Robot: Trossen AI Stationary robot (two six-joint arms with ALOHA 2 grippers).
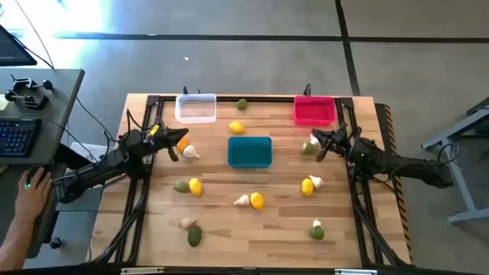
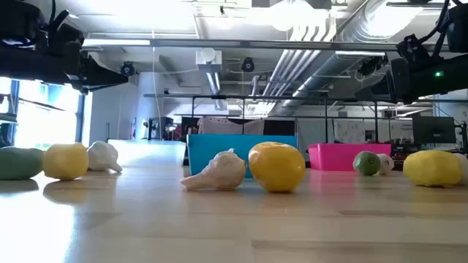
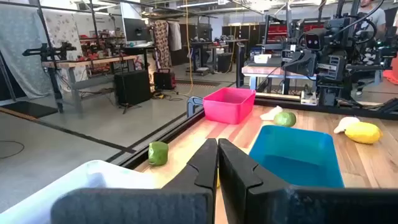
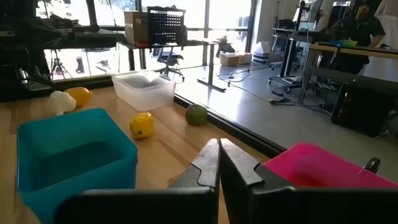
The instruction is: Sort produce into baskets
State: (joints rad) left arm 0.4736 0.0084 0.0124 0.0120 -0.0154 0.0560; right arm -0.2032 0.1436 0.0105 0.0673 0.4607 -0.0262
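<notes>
Three bins stand on the wooden table: a white one (image 1: 195, 108) at the far left, a teal one (image 1: 250, 151) in the middle, a pink one (image 1: 314, 110) at the far right. Lemons (image 1: 237, 127), green fruits (image 1: 242, 105) and garlic bulbs (image 1: 191, 152) lie scattered on the tabletop. My left gripper (image 1: 174, 149) is shut and empty (image 3: 217, 165), raised above the table beside a garlic bulb and left of the teal bin. My right gripper (image 1: 319, 145) is shut and empty (image 4: 219, 162), raised near a green fruit (image 1: 308, 148), in front of the pink bin.
More produce lies toward the near edge: a lemon (image 1: 257, 200) with a garlic bulb (image 1: 241, 200), and a green fruit (image 1: 195, 235). A black frame (image 1: 252, 97) runs round the table. A person's hand (image 1: 30, 191) rests at a desk to the left.
</notes>
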